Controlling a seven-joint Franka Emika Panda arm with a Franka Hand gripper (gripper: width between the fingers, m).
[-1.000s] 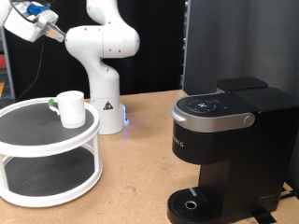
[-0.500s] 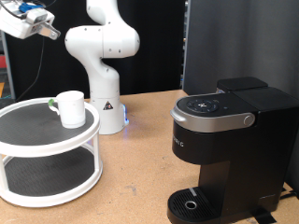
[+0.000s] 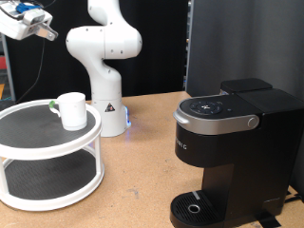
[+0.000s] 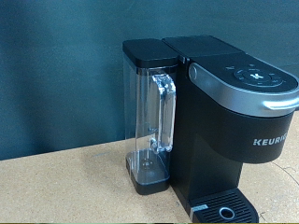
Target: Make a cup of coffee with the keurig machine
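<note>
A: Exterior view, taken near to far with the keurig machine (image 3: 228, 152) as the landmark. It stands nearest the camera at the exterior view's right on the wooden table (image 3: 142, 161). Lid closed, silver trim band around the top, round drip tray (image 3: 195, 207) at its foot with nothing on it.

B: Where is the cup (image 3: 72, 109)?

A: Well apart from the machine, toward the exterior view's left and somewhat further back. It sits upright on the top tier of a white two-tier round stand (image 3: 47, 157), handle facing the exterior view's left.

B: And behind that?

A: The white arm base (image 3: 106, 57) stands further back than the cup, between the stand and the machine. A black panel (image 3: 242, 43) rises behind the machine.

B: The gripper (image 3: 36, 21)?

A: High in the exterior view's top left corner, far from the machine, above the stand, and touching nothing. It is small and partly cut off there; I cannot tell if the fingers are apart or together.

B: Wrist view?

A: No fingers show. It looks across at the machine (image 4: 224, 121) from the side: clear water reservoir (image 4: 154, 117) with black cap attached beside the black body, drip tray (image 4: 224, 207) at the lower edge, dark backdrop behind.
</note>
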